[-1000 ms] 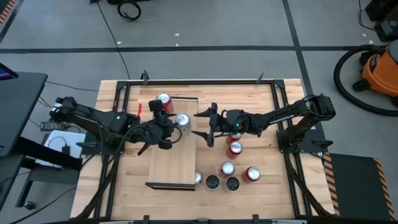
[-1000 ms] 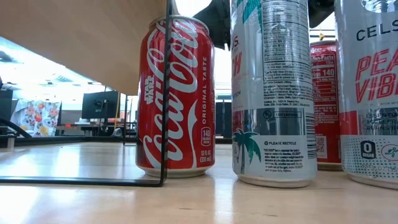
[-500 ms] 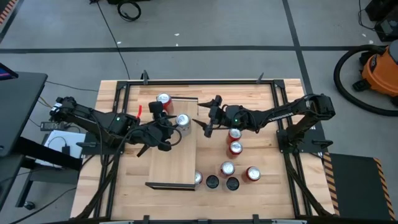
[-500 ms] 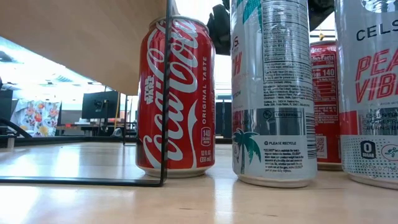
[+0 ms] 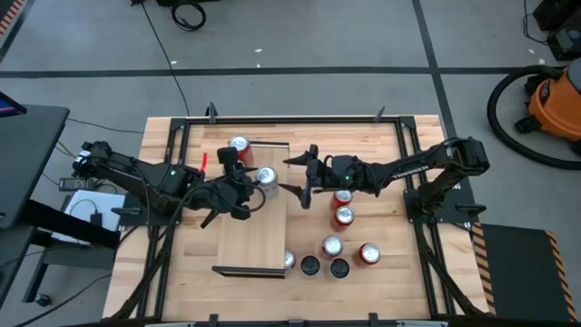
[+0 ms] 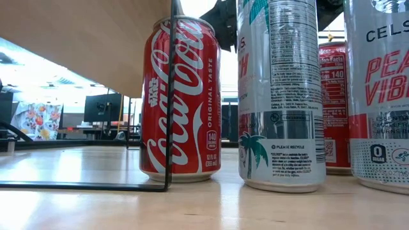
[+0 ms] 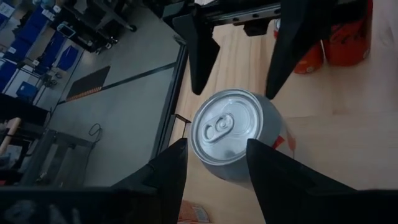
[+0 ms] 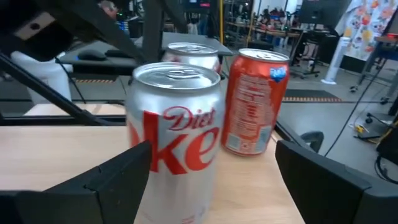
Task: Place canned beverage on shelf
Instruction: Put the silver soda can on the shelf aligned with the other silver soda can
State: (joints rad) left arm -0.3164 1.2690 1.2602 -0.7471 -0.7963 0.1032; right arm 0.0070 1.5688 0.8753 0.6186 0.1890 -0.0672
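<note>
— Can position? Silver Diet Coke can (image 5: 266, 176) stands upright at the far right corner of the shelf (image 5: 254, 232), an orange can (image 8: 254, 101) just behind it.
— Left tool (image 5: 257, 187)?
— Fingers either side of the can; contact unclear, cannot tell if pinching.
— Right tool (image 5: 300, 178)?
— Spread wide, facing the can from beside the shelf, above the desk (image 5: 381, 145), not touching.
</note>
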